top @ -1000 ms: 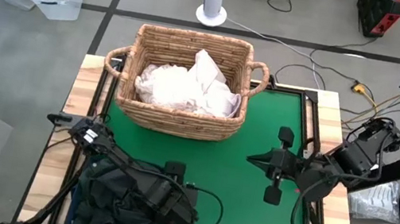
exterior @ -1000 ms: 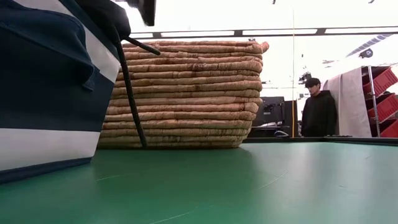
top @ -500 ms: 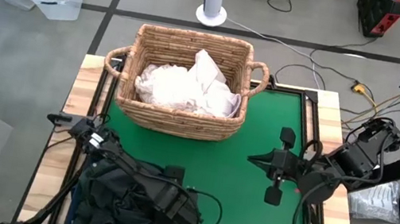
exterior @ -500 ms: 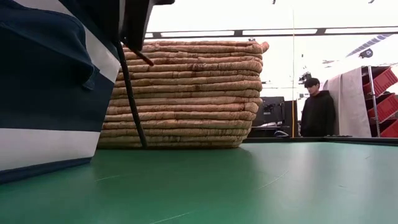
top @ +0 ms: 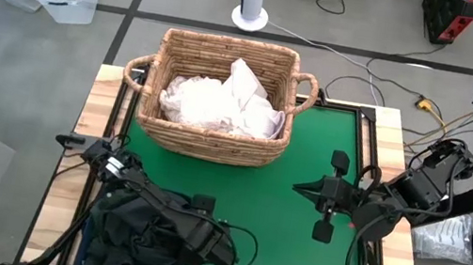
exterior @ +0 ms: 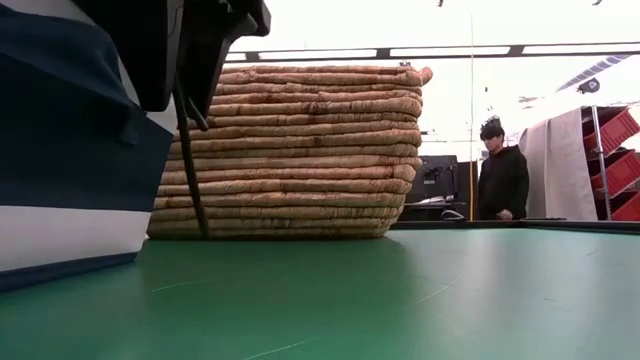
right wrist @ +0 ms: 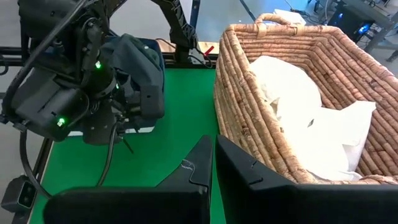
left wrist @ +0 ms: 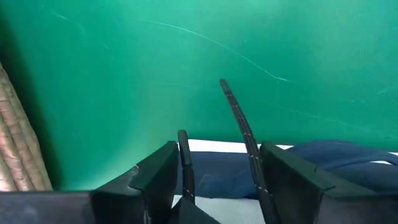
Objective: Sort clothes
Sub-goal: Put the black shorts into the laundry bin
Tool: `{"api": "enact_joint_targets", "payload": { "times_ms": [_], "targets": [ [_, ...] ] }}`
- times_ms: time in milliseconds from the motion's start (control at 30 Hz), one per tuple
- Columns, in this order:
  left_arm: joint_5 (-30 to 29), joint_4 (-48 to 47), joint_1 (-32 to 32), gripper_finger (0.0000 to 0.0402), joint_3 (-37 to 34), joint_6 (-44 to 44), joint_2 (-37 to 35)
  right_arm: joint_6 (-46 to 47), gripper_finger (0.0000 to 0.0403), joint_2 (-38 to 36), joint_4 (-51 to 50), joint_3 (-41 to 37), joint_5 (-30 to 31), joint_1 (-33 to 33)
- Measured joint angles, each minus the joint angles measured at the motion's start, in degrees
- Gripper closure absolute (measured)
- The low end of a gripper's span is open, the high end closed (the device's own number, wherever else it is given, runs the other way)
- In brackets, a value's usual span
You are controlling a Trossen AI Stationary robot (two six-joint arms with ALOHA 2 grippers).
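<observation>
Since the whites filled the basket and the darks the bin, left hand hung released over the bin; right hand waited clenched, empty, above the surface.

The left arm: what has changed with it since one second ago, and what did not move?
The left tool, jaws open and empty, moved lower above the navy blue fabric bin. The right tool, the tan woven wicker basket and the white clothes stayed put.
</observation>
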Motion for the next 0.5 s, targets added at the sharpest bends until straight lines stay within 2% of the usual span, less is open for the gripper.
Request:
{"api": "enact_joint_targets", "payload": {
  "times_ms": [200, 500],
  "targets": [
    [-0.02, 0.33, -0.06, 0.0227, 0.80, 1.24, -0.11, 0.01, 0.0390, 0.00, 0.01, 0.00, 0.00, 0.00],
    [-0.14, 0.68, -0.04, 0.0324, 0.64, 1.27, -0.28, 0.02, 0.0390, 0.02, 0.01, 0.00, 0.00, 0.00]
  ]
}}
